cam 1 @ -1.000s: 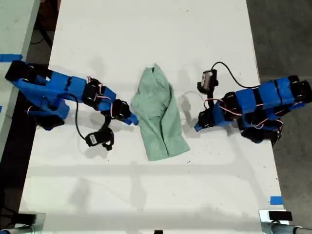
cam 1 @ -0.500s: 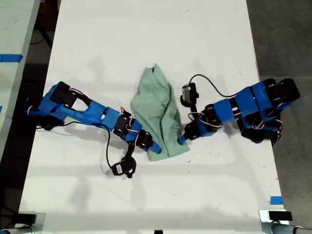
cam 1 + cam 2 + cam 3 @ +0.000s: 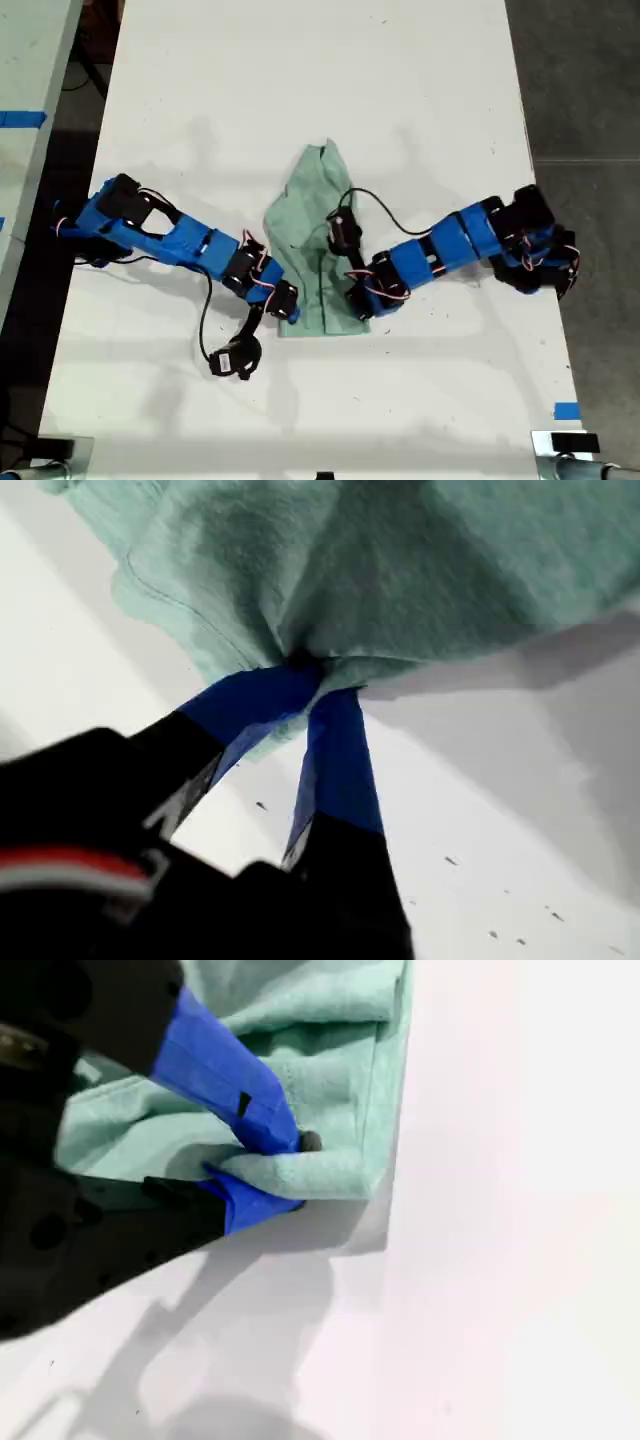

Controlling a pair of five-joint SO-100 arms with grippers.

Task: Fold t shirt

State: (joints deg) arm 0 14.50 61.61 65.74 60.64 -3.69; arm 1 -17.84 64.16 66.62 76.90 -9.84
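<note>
Now both end effectors are clenched on the t shirt (image 3: 312, 225) hem: my first gripper (image 3: 312, 685), my second gripper (image 3: 290, 1175). Best lift evenly, carrying both corners together toward the collar.

T shirt (image 3: 318, 240) on table (image 3: 300, 80) — one arm either side, exterior view.

The exterior view was bright and evenly lit from above, sharp throughout, the white surface (image 3: 300, 100) nearly washed out, with soft grey shadows beside both arms. Both wrist views were softer: near black housings blurred, the t shirt (image 3: 400, 570) slightly out of focus, its shadow falling broad and grey beneath it.
</note>
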